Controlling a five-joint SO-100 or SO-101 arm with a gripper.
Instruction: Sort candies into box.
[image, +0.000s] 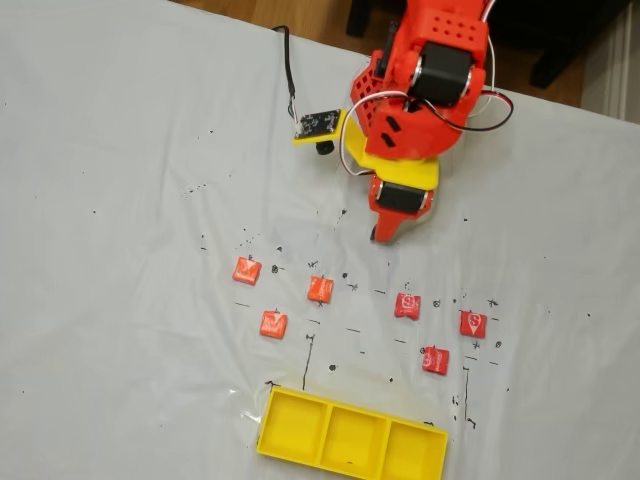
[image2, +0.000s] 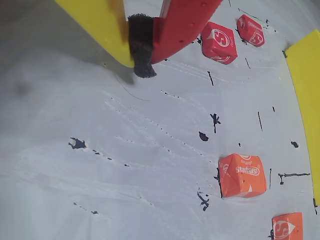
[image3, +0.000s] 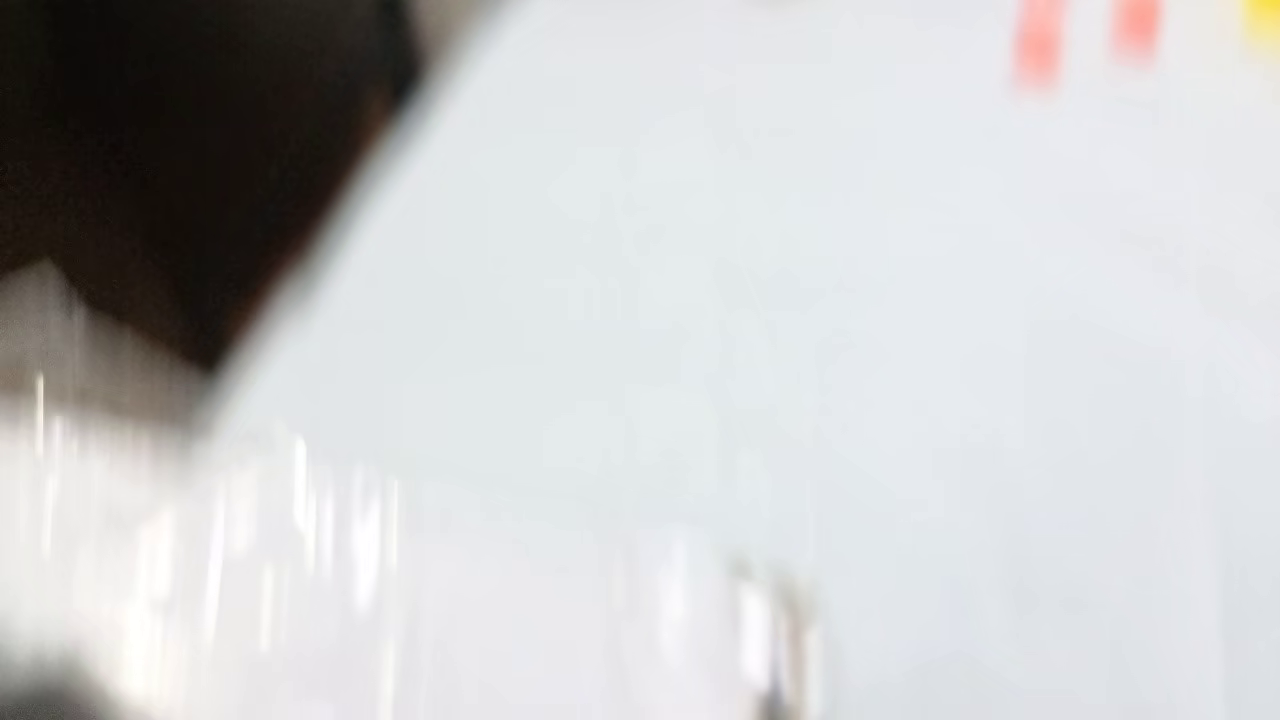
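The red plastic arm is hanging its hand (image: 384, 233) just above the white, ink-speckled sheet covering the surface (image: 120, 200), its yellow and red fingers closed together on nothing in the wrist view, a strip of black padding between the tips. Six small square candies (image: 320, 289) in glossy red-orange wrappers are lying loose in two rough rows, all apart from the hand, on the box's side of it. The box (image: 350, 432), a shallow bright yellow plastic tray of three square compartments, is sitting beyond them with nothing inside.
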